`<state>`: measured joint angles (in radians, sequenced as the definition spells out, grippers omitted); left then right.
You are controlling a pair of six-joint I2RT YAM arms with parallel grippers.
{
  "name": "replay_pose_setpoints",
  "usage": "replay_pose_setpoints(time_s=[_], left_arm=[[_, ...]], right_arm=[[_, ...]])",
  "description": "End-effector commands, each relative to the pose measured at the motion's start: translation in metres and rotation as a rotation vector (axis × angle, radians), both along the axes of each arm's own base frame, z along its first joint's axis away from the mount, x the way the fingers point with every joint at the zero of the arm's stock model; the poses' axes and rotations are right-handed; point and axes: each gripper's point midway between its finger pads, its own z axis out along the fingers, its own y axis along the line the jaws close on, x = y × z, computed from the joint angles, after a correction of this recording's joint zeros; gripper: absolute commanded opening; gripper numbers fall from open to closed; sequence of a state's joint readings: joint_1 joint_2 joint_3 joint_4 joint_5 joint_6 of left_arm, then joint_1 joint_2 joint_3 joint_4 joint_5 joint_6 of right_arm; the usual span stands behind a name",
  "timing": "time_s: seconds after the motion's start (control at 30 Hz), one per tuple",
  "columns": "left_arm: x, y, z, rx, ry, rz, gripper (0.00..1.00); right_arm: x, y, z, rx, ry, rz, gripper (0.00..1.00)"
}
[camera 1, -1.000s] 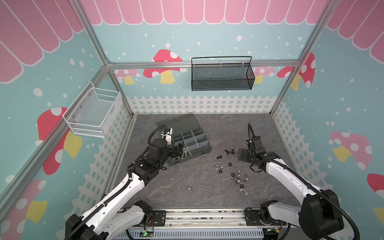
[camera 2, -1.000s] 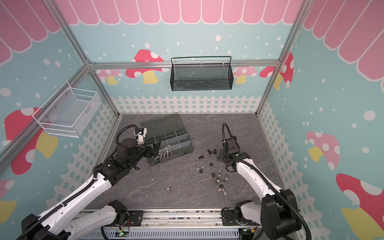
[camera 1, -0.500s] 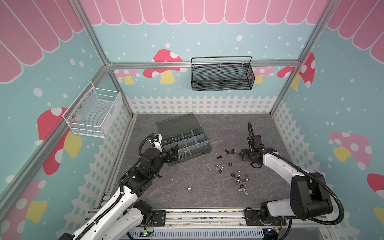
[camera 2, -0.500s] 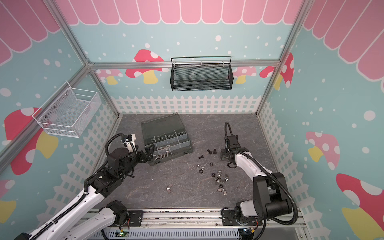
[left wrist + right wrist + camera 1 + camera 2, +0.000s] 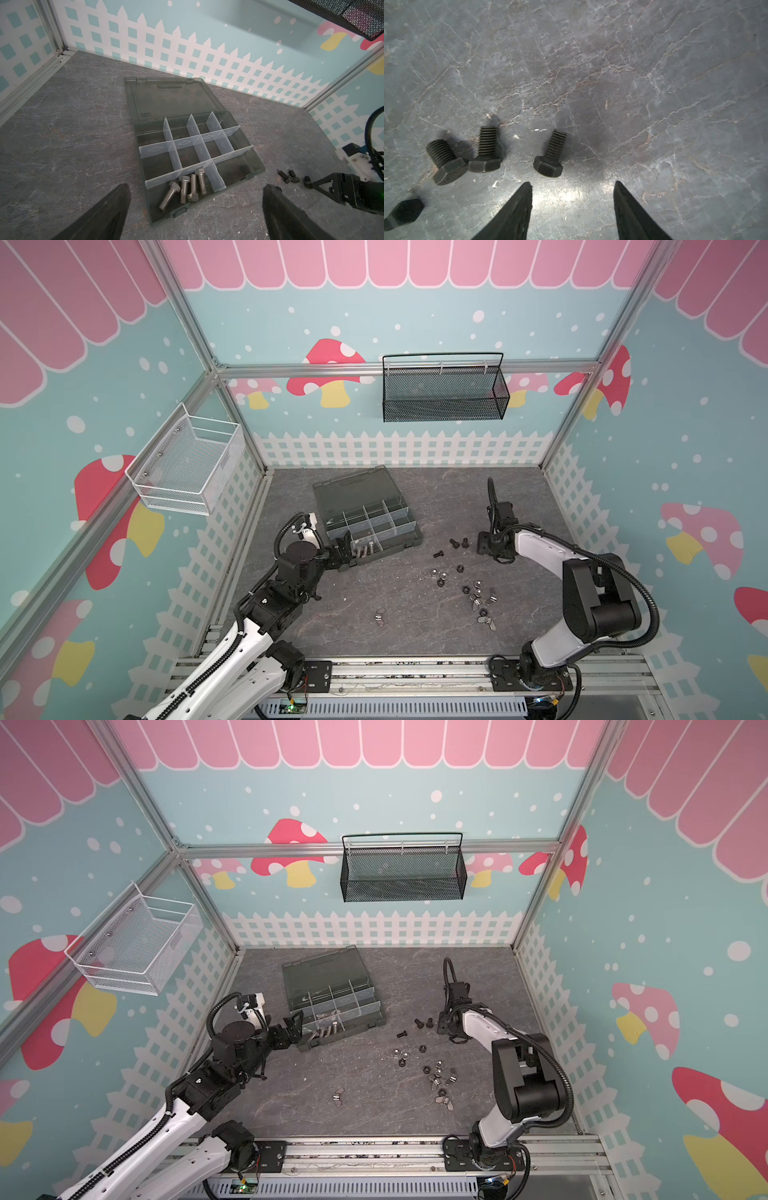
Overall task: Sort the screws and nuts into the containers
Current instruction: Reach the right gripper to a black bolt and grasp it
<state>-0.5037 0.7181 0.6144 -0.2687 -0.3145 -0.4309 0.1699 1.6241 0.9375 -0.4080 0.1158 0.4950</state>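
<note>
The containers are the compartments of an open smoky-grey organizer box (image 5: pixel 370 526) (image 5: pixel 337 1006) (image 5: pixel 245 158), its lid lying flat behind it. Several silver screws (image 5: pixel 185 191) (image 5: pixel 365 549) lie in its near corner compartment. My left gripper (image 5: pixel 343 549) (image 5: pixel 293 1027) (image 5: pixel 196 188) hovers open just before that corner. Several black screws (image 5: pixel 457 542) (image 5: pixel 420 1023) (image 5: pixel 549 160) lie on the table. My right gripper (image 5: pixel 484 545) (image 5: pixel 442 1026) (image 5: pixel 572 184) stands low beside them, open, with bare table between its fingers. Nuts (image 5: pixel 440 574) and wing nuts (image 5: pixel 488 620) are scattered nearer the front.
A lone wing nut (image 5: pixel 379 619) lies at front centre. A white wire basket (image 5: pixel 187 464) hangs on the left wall and a black mesh basket (image 5: pixel 444 389) on the back wall. A rail (image 5: pixel 395 672) runs along the table's front edge.
My left arm has drawn back toward the front left, its gripper still at the box's corner. The right arm's elbow has risen and swung inward while its gripper stays by the black screws.
</note>
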Motion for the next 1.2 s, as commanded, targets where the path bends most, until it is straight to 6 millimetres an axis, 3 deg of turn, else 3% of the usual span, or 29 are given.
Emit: replay_pose_setpoints(time_s=[0.0, 0.5, 0.77, 1.0, 1.17], left_arm=[[0.0, 0.012, -0.009, 0.022, 0.011, 0.053, 0.99], [0.005, 0.019, -0.012, 0.032, -0.014, 0.084, 0.99], [0.01, 0.012, -0.014, 0.028, -0.008, 0.06, 0.99], [0.012, 0.012, -0.015, 0.032, -0.001, 0.061, 0.99], [0.013, 0.013, -0.016, 0.028, 0.002, 0.072, 0.99]], right_arm=[[0.005, 0.005, -0.005, 0.022, 0.016, 0.021, 0.59], [0.005, 0.013, -0.036, 0.057, 0.085, 0.025, 0.43], [0.004, 0.014, -0.045, 0.061, 0.107, 0.022, 0.25], [0.001, 0.017, -0.037, 0.062, 0.092, 0.027, 0.04], [0.002, 0.023, -0.019, 0.047, 0.061, 0.043, 0.0]])
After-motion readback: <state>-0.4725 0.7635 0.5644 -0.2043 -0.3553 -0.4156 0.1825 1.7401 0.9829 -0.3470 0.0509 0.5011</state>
